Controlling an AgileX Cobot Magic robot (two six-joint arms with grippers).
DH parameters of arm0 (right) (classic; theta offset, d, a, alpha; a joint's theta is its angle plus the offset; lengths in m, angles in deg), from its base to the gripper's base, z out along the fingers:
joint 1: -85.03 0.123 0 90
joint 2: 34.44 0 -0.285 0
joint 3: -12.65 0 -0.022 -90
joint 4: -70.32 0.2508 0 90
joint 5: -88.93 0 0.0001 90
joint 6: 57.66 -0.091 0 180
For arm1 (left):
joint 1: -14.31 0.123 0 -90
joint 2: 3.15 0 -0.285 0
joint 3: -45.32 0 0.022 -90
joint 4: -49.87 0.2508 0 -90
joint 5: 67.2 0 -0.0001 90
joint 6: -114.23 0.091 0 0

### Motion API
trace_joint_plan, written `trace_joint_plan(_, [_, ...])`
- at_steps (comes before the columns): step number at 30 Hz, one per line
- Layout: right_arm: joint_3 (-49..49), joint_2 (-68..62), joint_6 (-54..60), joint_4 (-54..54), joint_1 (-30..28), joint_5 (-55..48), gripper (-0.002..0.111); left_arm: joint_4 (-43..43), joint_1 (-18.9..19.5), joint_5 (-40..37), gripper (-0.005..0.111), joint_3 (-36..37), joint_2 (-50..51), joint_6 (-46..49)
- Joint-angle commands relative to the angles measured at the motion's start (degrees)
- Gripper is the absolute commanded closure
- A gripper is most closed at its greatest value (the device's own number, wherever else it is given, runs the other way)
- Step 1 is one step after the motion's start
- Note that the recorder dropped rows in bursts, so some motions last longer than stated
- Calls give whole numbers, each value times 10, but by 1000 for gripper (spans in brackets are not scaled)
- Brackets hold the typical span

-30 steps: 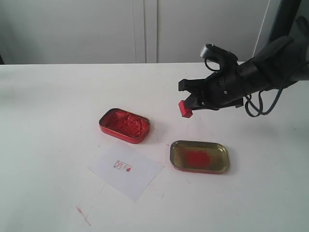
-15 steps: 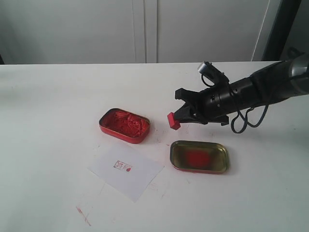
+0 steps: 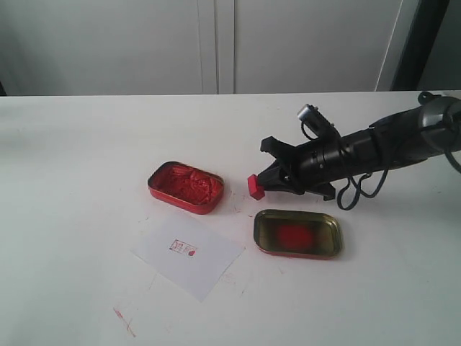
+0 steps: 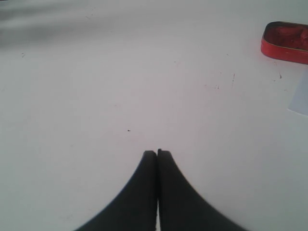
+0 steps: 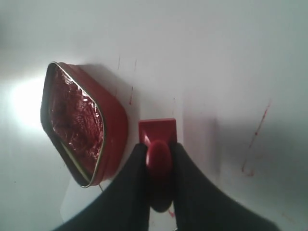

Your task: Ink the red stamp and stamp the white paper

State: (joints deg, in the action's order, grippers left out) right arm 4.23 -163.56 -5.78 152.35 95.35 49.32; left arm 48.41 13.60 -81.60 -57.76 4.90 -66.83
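My right gripper point(image 3: 263, 182) is shut on the red stamp point(image 3: 255, 187), holding it by its stubby handle just above the table between the red tin of paste point(image 3: 186, 187) and the gold lid point(image 3: 297, 233). In the right wrist view the stamp point(image 5: 158, 139) sits between both fingers, with the tin point(image 5: 82, 122) right beside it. The white paper point(image 3: 187, 257) lies nearer the front and bears a small red print. My left gripper point(image 4: 157, 153) is shut over bare table, holding nothing; the exterior view does not show it.
The gold lid has a red smear inside. Red ink streaks point(image 3: 124, 321) mark the white tabletop point(image 3: 72, 158) near the front edge. A corner of the paper point(image 4: 301, 98) and the tin point(image 4: 287, 42) show in the left wrist view. Cabinet doors stand behind the table.
My right gripper has come down and to the left with the stamp, from above the lid's far side to low beside the red tin.
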Motion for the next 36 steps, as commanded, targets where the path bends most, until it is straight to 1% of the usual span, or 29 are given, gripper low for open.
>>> trace_joint_plan(1, [-2,0,5,5,-6,8,108,1,0,3,107,3,-3,1])
trace_joint_plan(3, [-2,0,4,5,-6,11,107,1,0,3,107,3,-3,1])
trace_joint_plan(8, [-2,0,4,4,-6,16,92,1,0,3,107,3,-3,1])
trace_joint_plan(12, [-2,0,2,-1,-6,19,84,1,0,3,107,3,-3,1])
trace_joint_plan(14, [-2,0,-12,-8,-6,26,78,1,0,3,107,3,-3,1])
trace_joint_plan(15, [-2,0,-12,-8,-6,29,73,1,0,3,107,3,-3,1])
trace_joint_plan(16, [-2,0,-12,-8,-6,29,70,1,0,3,107,3,-3,1])
trace_joint_plan(17, [-2,0,-12,-8,-6,32,65,1,0,3,107,3,-3,1])
trace_joint_plan(18, [-2,0,-12,-8,-6,34,64,1,0,3,107,3,-3,1])
trace_joint_plan(27, [-2,41,-11,-12,-11,123,63,1,0,3,107,3,-3,1])
trace_joint_plan(30, [-2,53,-7,-21,-22,134,63,1,0,3,107,3,-3,1])
trace_joint_plan(33, [-2,63,-7,-56,-27,136,63,1,0,3,107,3,-3,1])
trace_joint_plan(35, [-2,71,-7,-82,-27,136,66,1,0,3,107,3,-3,1])
trace_joint_plan(36, [-2,75,-7,-99,-28,136,70,1,0,3,107,3,-3,1])
